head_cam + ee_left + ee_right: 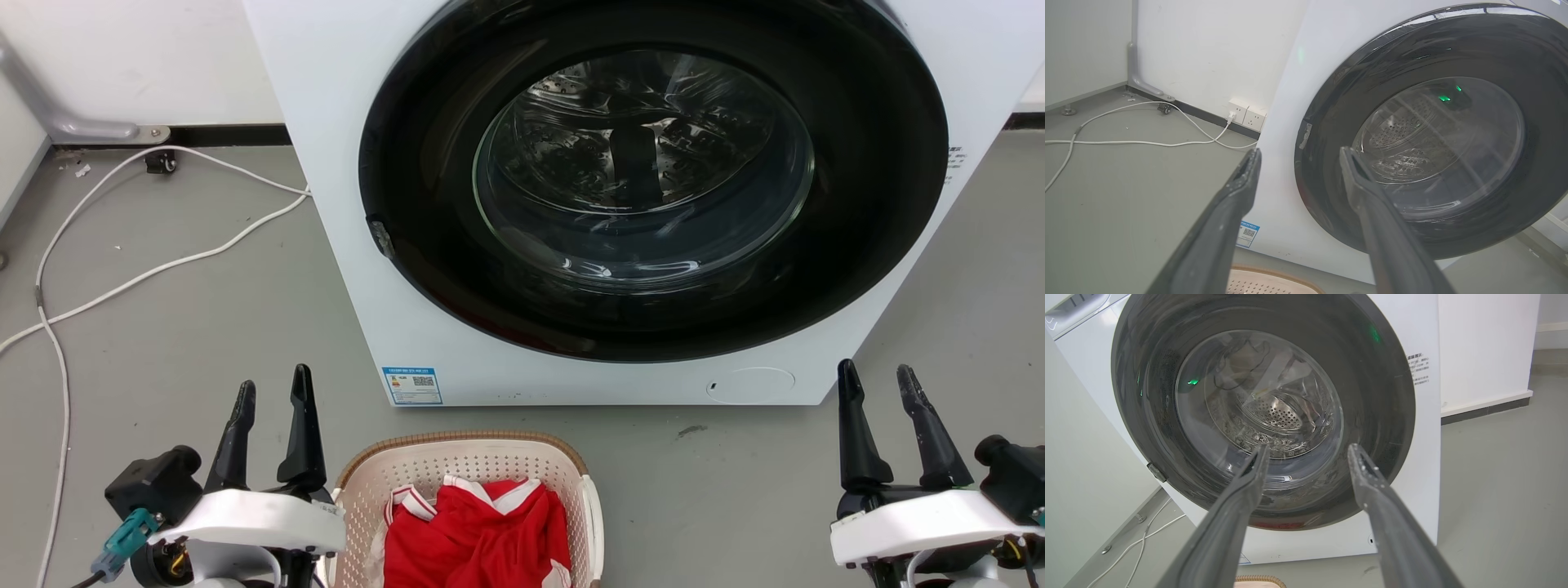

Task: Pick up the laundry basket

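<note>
The task is at its very beginning, as far as one can judge: the laundry basket (457, 464) stands on the grey floor (204, 343) at the lower middle of the head view, just in front of the white washing machine (343, 163), and nothing is touching it. Its brown rim and cream perforated wall are visible, with a white handle on its right side, and a red garment (478, 531) with white trim lies inside it. The lower part of the basket is cut off by the bottom edge of the frame. The left pincer (273, 377) is at the lower left, just beside the left side of the basket but apart from it; its two dark fingers are spread and hold nothing. The right pincer (875, 367) is at the lower right, well apart from the basket, also spread and empty. Both point up the frame toward the machine, whose round dark door (653, 327) is closed. A white cable (163, 265) lies on the floor at the left. What is left, in my judgement, is everything: to bring the pincers to the rim or the handles, to close on them, and to lift.
</note>
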Available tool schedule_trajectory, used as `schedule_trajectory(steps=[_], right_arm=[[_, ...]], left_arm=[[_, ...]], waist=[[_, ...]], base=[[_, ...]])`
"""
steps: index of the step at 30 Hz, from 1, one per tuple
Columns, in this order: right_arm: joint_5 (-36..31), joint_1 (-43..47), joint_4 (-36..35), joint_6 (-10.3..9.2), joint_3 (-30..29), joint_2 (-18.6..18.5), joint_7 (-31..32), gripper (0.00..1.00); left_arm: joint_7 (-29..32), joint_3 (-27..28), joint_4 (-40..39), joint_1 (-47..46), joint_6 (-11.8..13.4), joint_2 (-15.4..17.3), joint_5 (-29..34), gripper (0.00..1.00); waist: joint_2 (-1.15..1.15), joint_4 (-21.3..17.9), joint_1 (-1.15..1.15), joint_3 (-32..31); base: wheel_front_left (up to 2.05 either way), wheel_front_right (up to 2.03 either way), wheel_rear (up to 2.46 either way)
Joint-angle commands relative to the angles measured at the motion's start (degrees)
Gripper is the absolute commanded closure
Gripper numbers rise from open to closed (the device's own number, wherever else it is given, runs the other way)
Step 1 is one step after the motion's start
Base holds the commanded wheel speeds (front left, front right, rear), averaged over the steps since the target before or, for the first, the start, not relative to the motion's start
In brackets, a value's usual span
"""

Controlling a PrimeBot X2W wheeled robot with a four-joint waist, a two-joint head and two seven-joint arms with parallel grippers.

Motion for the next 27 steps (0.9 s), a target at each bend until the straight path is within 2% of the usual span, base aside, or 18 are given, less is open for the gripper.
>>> schedule_trajectory(steps=[1, 27], right_arm=[[-2.01, 0.38, -0.94, 0.00, 0.20, -0.28, -0.64, 0.00], [-17.07, 1.43, -2.84, -0.01, 0.74, -0.34, -4.03, 0.00]], left_arm=[[-0.63, 0.09, -0.72, 0.14, 0.03, 0.20, 1.88, 0.00], [-4.04, -0.40, -0.90, 0.96, 0.51, 0.23, 15.66, 0.00]], waist=[[0.00, -0.02, 0.00, 0.03], [0.00, -0.02, 0.00, 1.02]], base=[[0.00, 0.00, 0.00], [0.00, 0.00, 0.00]])
